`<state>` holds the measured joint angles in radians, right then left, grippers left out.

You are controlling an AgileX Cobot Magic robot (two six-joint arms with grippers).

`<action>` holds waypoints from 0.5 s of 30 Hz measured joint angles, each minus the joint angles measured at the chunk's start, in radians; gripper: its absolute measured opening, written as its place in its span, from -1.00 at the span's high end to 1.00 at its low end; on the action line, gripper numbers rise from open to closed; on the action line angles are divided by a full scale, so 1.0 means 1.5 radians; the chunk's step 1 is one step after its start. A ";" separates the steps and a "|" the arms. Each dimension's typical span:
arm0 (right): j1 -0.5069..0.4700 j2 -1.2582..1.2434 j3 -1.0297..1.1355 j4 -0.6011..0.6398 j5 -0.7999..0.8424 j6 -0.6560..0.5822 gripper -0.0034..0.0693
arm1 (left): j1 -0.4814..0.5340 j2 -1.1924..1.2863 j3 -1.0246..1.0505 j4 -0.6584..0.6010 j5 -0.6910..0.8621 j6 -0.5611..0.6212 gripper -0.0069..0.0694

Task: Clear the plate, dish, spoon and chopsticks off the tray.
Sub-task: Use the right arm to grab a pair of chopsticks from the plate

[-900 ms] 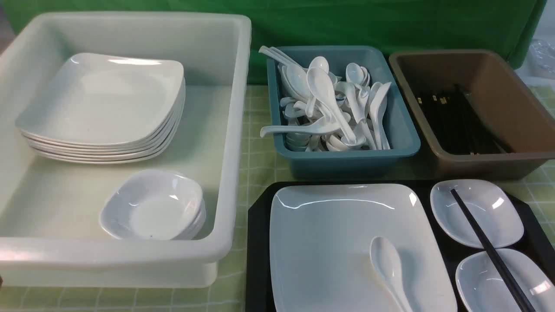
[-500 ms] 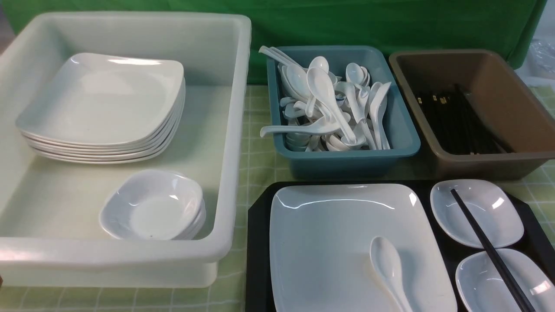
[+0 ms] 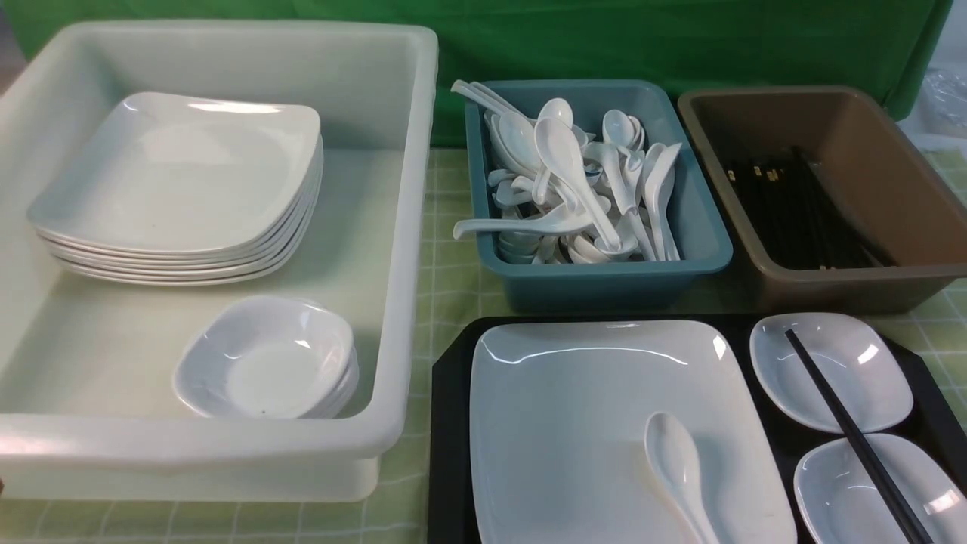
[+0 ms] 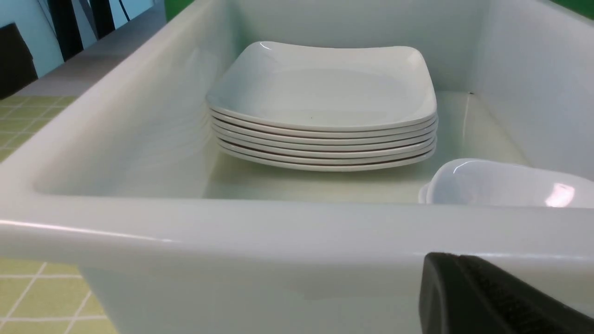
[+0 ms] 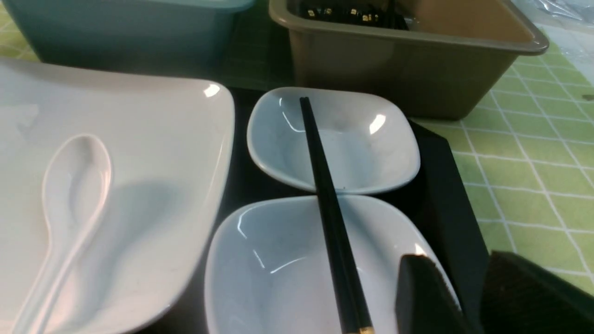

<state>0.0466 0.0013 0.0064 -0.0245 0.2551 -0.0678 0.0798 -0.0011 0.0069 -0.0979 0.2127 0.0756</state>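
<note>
Low on both sides, nothing held.
My left gripper sits closed outside the tub; my right gripper hangs part-open in front of the near dish, beside the chopsticks.

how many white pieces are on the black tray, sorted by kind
large plate: 1
small dishes: 2
soup spoon: 1
total: 4 white pieces on the black tray
</note>
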 joint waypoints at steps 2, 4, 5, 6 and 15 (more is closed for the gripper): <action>0.000 0.000 0.000 0.000 0.000 0.000 0.26 | 0.000 0.000 0.000 -0.101 -0.047 -0.064 0.79; 0.000 0.000 0.000 0.000 0.000 0.000 0.26 | 0.000 0.000 0.000 -0.214 -0.084 -0.125 0.79; 0.000 0.000 0.000 0.000 0.000 0.000 0.26 | 0.000 0.000 0.000 -0.255 -0.102 -0.155 0.79; 0.000 0.000 0.000 0.000 0.000 0.000 0.26 | 0.000 0.000 0.000 -0.281 -0.114 -0.172 0.79; 0.000 0.000 0.000 0.000 0.000 0.000 0.26 | -0.014 0.023 -0.103 -0.302 -0.069 -0.176 0.79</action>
<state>0.0466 0.0013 0.0064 -0.0245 0.2551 -0.0678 0.0585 0.0329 -0.1478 -0.5505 0.1089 -0.1884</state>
